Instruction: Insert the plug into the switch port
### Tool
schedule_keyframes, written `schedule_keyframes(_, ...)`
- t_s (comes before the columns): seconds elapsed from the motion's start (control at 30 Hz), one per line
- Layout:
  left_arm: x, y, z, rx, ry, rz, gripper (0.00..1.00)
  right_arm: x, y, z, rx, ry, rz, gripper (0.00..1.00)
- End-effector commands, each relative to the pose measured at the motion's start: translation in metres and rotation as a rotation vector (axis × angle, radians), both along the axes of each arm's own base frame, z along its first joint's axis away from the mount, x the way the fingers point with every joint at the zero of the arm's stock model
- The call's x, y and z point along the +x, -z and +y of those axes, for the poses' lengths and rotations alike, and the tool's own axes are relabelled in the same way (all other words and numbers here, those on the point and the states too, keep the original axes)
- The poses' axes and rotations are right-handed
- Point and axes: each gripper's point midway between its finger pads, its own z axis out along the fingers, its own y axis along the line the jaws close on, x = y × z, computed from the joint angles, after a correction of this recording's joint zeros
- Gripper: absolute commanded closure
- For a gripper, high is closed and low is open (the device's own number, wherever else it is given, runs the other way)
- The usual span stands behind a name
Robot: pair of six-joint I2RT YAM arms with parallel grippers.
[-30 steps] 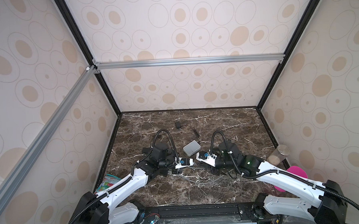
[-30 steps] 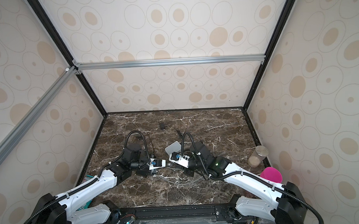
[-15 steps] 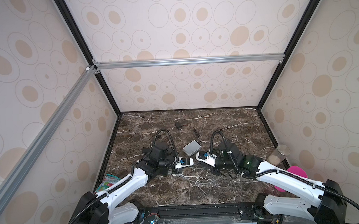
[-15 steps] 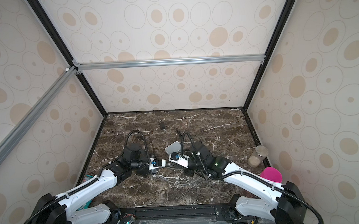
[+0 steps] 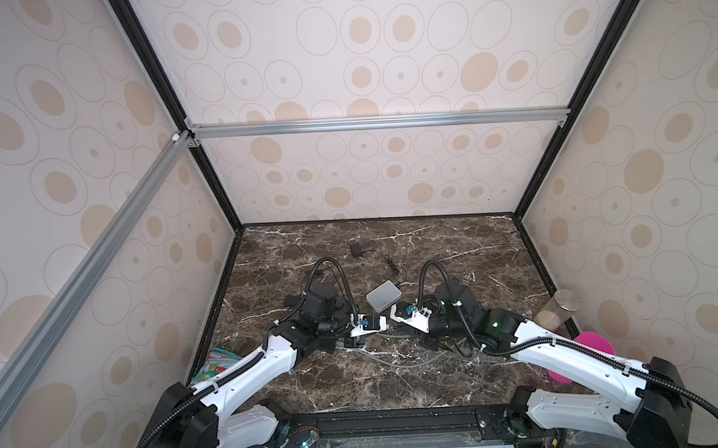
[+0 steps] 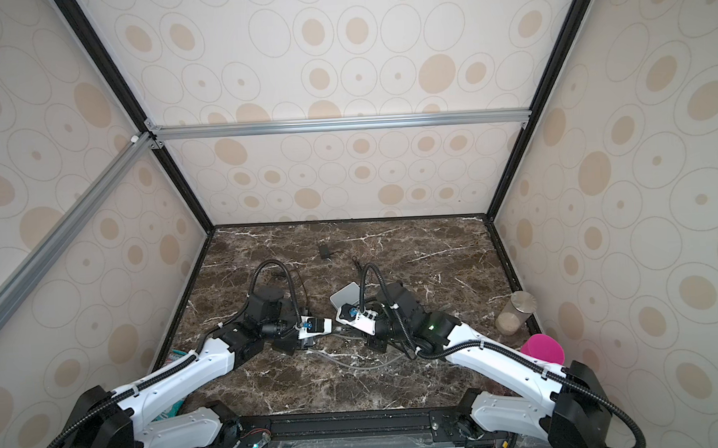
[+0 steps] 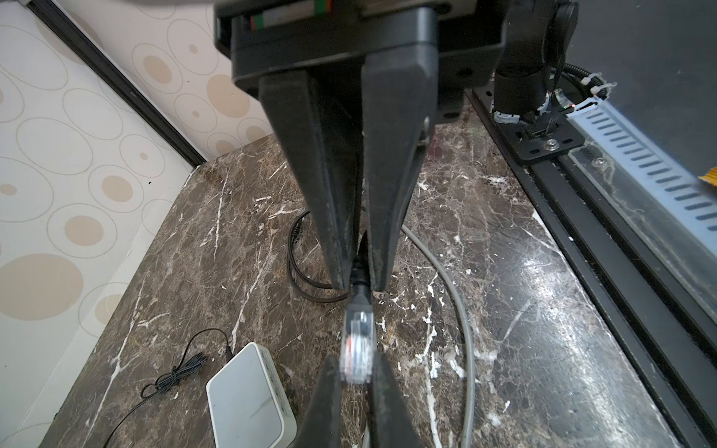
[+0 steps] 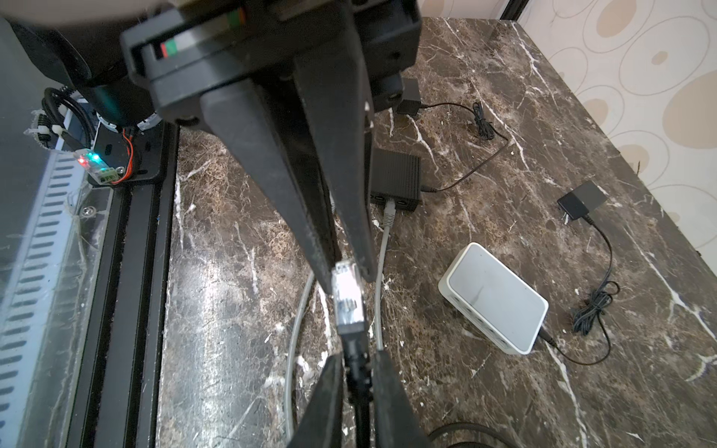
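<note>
A clear plug (image 7: 357, 345) on a black cable hangs a little above the marble floor, held from both ends. My left gripper (image 7: 355, 364) is shut on its clear tip. My right gripper (image 8: 357, 362) is shut on the black boot (image 8: 355, 349) just behind it. The two grippers meet tip to tip near the middle front in both top views. The white switch (image 8: 492, 298) lies flat just beyond them, also seen as the switch (image 5: 383, 295), apart from the plug. A row of ports runs along its side and a thin black lead enters one end.
A small black box (image 8: 395, 174) has a grey cable (image 8: 382, 248) plugged in. A black power adapter (image 5: 356, 250) lies further back. A lidded jar (image 5: 559, 310) and pink cup (image 5: 591, 348) stand at the right wall, a colourful packet (image 5: 215, 364) at the left.
</note>
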Motion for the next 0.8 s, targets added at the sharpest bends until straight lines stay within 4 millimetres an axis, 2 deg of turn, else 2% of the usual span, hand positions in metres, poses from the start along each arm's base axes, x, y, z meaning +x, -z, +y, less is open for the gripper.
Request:
schedule_keyframes(0.0, 0.0004, -0.0156, -0.0064, -0.024, 0.026, -0.019, 0.87, -0.0023, -0.0095, 0.0064, 0.011, -0.03, -0.019, 0.82)
schedule_keyframes(0.77, 0.0013, -0.0152, -0.0055, -0.016, 0.021, -0.027, 0.87, -0.0037, -0.0017, 0.0042, -0.014, -0.032, -0.011, 0.82)
